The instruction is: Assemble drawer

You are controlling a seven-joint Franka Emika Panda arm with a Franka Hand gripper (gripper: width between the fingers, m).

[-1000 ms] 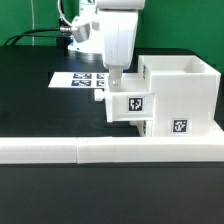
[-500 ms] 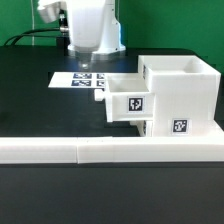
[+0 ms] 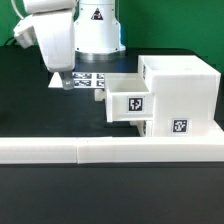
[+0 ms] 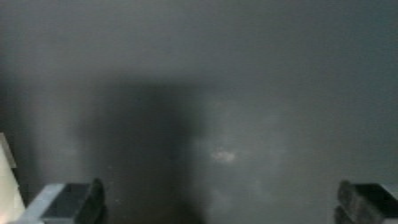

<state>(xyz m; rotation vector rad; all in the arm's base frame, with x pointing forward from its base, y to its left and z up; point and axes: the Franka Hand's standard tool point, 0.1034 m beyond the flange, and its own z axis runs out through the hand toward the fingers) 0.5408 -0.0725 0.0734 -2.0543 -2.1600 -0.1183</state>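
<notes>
Exterior view. The claw (image 3: 62,82) hung low over the black table (image 3: 30,110), at the end of the white arm (image 3: 55,35) that rose above it toward the exterior view's left. Its fingers were small and partly merged with the dark background here, so their spacing could not be read from this view; nothing showed between them.

Just beside the claw, toward the exterior view's right, lay the marker board (image 3: 92,78), flat on the table, part of its near end hidden by the claw.

Farther to the right of the claw stood the drawer. Its tray (image 3: 128,100) projected from the case (image 3: 180,95) toward the claw's side, partly slid in, with a square tag on its front face. The case was upright, open at the top, with a second tag low on its near face. Claw and tray were apart.

Below the claw in the picture, along the near table edge, ran a long white rail (image 3: 80,150), against which the case stood.

Wrist view. The two finger tips (image 4: 71,200) appeared at opposite sides of the frame, well apart, with only bare dark table (image 4: 214,110) between them: the claw was spread and empty. A pale sliver showed at one edge; what it belonged to could not be told.
</notes>
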